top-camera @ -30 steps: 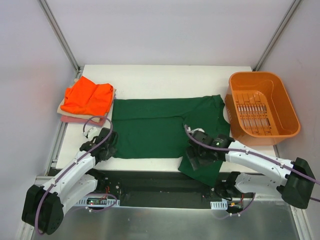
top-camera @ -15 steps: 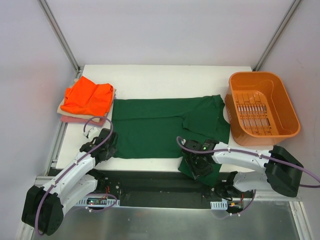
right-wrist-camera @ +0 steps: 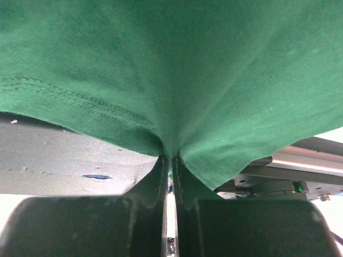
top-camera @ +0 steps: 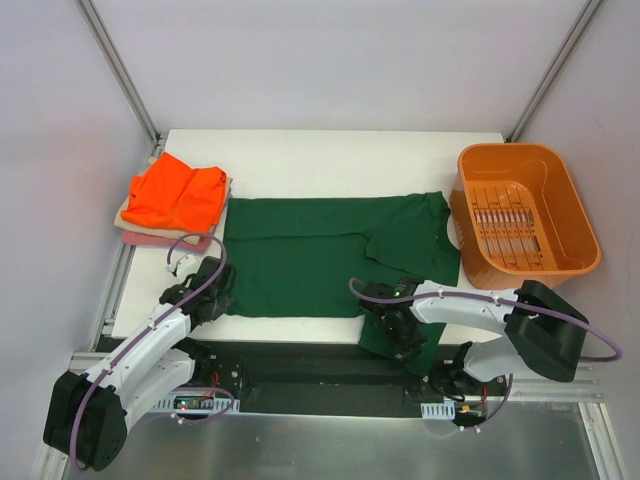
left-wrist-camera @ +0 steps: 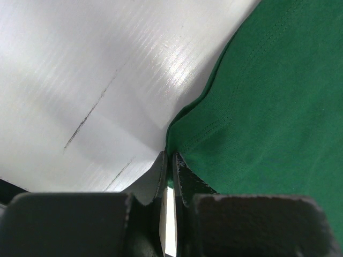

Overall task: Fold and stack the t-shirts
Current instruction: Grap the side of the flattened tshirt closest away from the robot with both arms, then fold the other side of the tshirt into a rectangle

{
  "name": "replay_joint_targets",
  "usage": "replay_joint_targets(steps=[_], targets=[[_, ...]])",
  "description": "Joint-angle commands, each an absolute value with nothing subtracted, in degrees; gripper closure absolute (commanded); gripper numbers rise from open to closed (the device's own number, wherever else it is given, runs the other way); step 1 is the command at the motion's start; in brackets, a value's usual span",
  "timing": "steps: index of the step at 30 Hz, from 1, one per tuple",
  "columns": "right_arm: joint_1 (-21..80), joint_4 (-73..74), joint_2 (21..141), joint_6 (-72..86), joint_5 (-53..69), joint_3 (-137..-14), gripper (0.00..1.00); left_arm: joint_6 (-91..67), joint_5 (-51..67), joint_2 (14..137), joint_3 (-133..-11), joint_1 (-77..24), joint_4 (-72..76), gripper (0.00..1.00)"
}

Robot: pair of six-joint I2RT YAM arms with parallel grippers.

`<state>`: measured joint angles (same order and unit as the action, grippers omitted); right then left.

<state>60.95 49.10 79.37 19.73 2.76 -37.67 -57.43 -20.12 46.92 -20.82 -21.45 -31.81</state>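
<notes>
Your green t-shirt (top-camera: 300,255) lies flat across the table (top-camera: 330,160), and your left gripper (left-wrist-camera: 170,156) and right gripper (right-wrist-camera: 170,158) are each pinched tight on its near side, one at each end, I think so you can lift that side together and fold it over

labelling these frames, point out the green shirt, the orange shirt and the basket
green shirt (top-camera: 300,265), top view, middle of its body
orange shirt (top-camera: 175,195), top view, centre of its top fold
basket (top-camera: 572,215), top view, its right wall
</notes>
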Motion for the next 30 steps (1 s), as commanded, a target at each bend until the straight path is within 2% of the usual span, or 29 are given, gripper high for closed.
replay_joint_targets(steps=[1,8,15,23,30], targets=[[60.38,49.92,79.11,21.62,1.86,-38.32,0.99,-56.60,-21.45,46.67,-20.57,-22.15,-31.55,1.00],[59.24,58.00,73.75,21.19,-12.73,-44.20,1.00,-56.43,-20.83,45.00,-22.67,-22.15,-31.55,1.00],[52.40,61.52,71.37,13.81,-22.92,-52.81,1.00,-58.62,-23.03,44.82,-25.92,-22.15,-30.94,1.00],[43.16,57.05,75.66,4.06,-26.19,-62.39,1.00,-61.26,-27.15,49.65,-31.46,-22.06,-28.22,1.00],[37.89,55.02,84.54,1.06,-28.91,-71.53,1.00,-61.44,-31.11,58.26,-37.78,-21.97,-27.86,1.00]])
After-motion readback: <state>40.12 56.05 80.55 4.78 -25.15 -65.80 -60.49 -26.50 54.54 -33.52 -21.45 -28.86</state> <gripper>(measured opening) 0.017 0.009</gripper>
